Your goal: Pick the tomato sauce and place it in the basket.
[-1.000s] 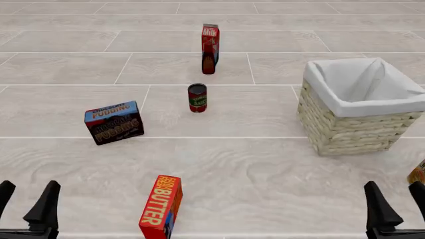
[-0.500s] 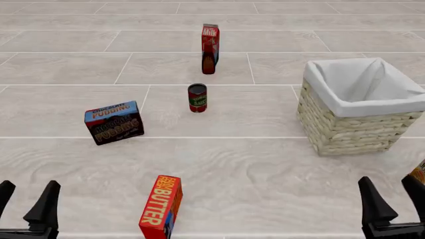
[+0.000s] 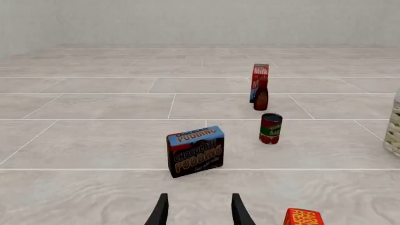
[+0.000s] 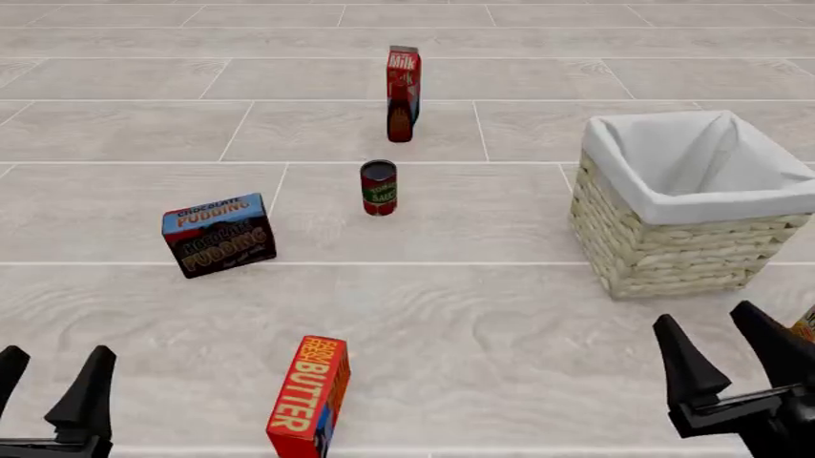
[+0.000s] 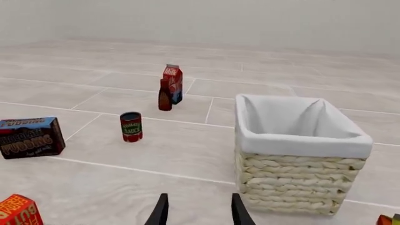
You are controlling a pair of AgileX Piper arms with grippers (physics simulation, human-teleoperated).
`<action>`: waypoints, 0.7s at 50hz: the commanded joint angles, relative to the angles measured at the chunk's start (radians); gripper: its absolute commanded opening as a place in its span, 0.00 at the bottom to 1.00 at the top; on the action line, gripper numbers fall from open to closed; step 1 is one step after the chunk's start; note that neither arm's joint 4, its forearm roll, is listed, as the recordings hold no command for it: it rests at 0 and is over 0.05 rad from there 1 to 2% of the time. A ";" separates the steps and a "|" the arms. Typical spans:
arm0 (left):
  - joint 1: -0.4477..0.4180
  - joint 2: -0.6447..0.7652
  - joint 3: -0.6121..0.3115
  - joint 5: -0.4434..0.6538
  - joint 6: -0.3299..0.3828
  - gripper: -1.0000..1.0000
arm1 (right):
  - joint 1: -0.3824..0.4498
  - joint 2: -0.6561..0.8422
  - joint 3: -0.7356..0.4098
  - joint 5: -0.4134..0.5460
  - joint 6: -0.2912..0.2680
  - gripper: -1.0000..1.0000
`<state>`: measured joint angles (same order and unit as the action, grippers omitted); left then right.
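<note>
Movement is all on my right: the right gripper [image 4: 726, 348] has swung up and inward from the near edge over the last second, jaws spread wide and holding nothing. My left gripper [image 4: 52, 377] has not stirred, also open and empty. The sauce [image 4: 378, 187] stands upright mid-table, well apart from both, with the milk [image 4: 403, 84] behind it and the basket [image 4: 675, 250] off to its right. I judge the reach has only begun.
</note>
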<state>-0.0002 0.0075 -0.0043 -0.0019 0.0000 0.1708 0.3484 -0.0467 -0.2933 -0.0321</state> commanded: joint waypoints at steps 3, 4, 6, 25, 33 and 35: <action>0.000 0.000 0.000 0.000 0.000 1.00 | 0.062 0.102 -0.031 -0.068 -0.020 1.00; 0.000 0.000 0.000 0.000 0.000 1.00 | 0.064 0.107 -0.031 -0.072 -0.021 1.00; 0.000 0.000 0.000 0.000 0.000 1.00 | 0.074 0.121 -0.035 -0.080 -0.026 1.00; 0.000 0.000 0.000 0.000 0.000 1.00 | 0.134 0.303 -0.076 -0.198 -0.035 1.00; 0.000 0.000 0.000 0.000 0.000 1.00 | 0.129 0.434 -0.096 -0.283 -0.015 1.00; 0.000 0.000 0.000 0.000 0.000 1.00 | 0.133 0.461 -0.097 -0.306 -0.022 1.00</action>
<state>-0.0002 0.0075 -0.0043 -0.0019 0.0000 0.2928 0.6805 -0.1255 -0.5102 -0.0585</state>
